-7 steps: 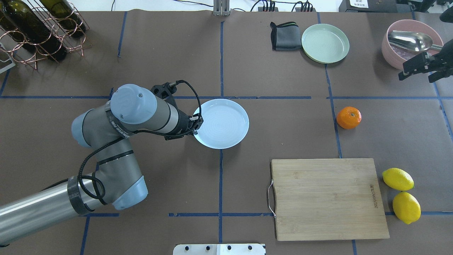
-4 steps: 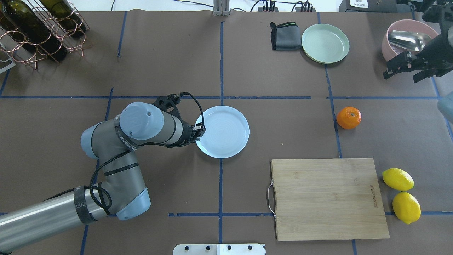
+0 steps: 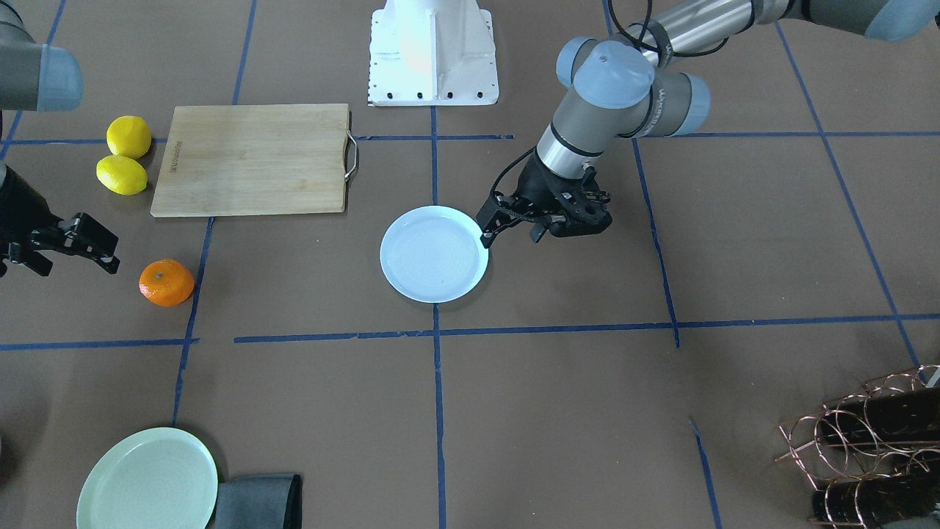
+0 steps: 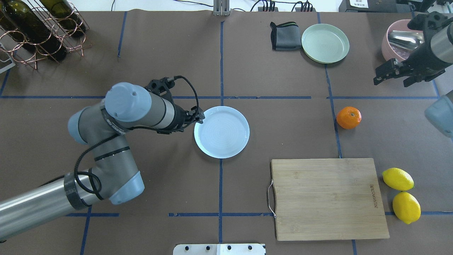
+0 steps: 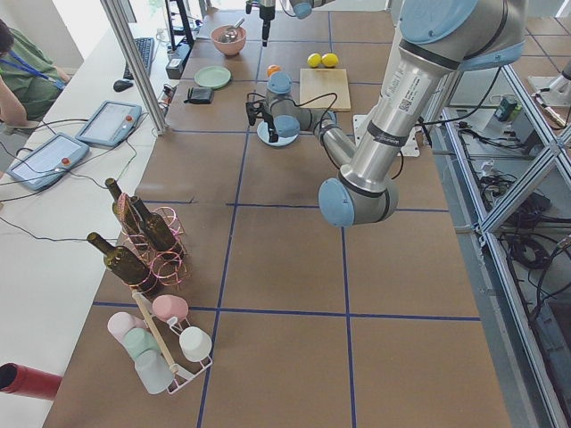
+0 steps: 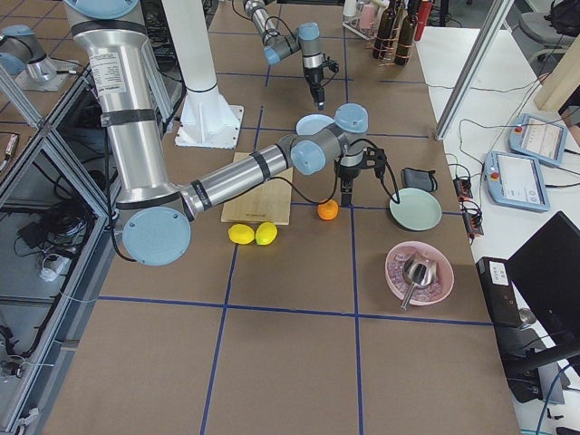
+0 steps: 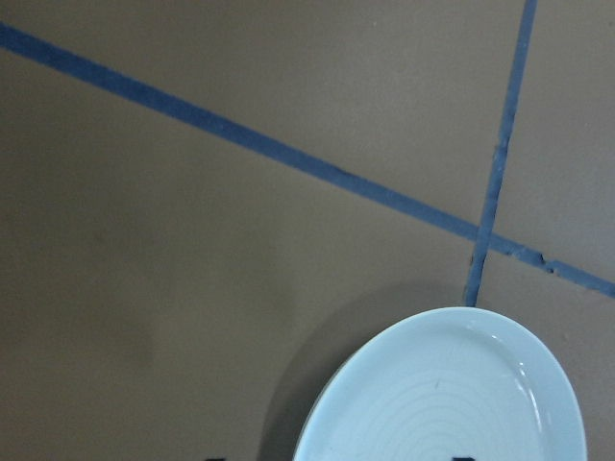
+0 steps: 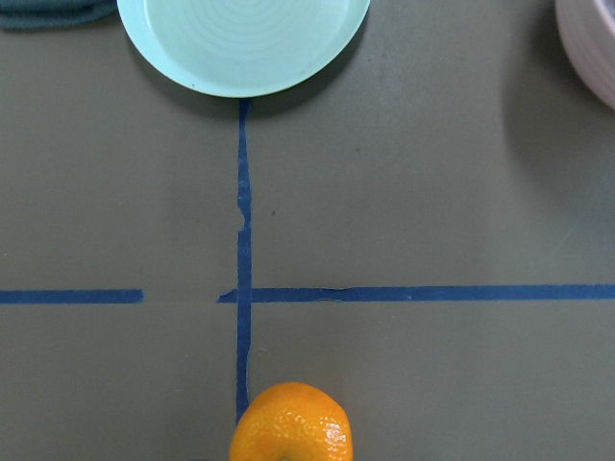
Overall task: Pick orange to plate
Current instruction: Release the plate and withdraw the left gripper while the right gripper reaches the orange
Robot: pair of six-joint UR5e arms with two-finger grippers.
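Note:
The orange (image 4: 349, 117) lies on the brown table at the right, seen also at the bottom edge of the right wrist view (image 8: 291, 423). My right gripper (image 4: 392, 81) hangs open above the table, a little beyond and to the right of the orange (image 3: 167, 282), holding nothing. The white bluish plate (image 4: 222, 131) sits empty near the table's middle. My left gripper (image 4: 197, 118) hovers open just off the plate's left rim, apart from it; the left wrist view shows the plate (image 7: 452, 394) below the camera.
A pale green plate (image 4: 325, 43) and a folded grey cloth (image 4: 285, 36) sit at the back. A pink bowl (image 4: 398, 26) holding a spoon is at the far right. A wooden cutting board (image 4: 327, 198) and two lemons (image 4: 397, 179) lie at the front right; a bottle rack (image 4: 39, 28) stands at the back left.
The plate first slid slightly toward the robot with the left gripper at its rim; that gripper has since drawn back off the rim. The right gripper moved left, nearer the orange.

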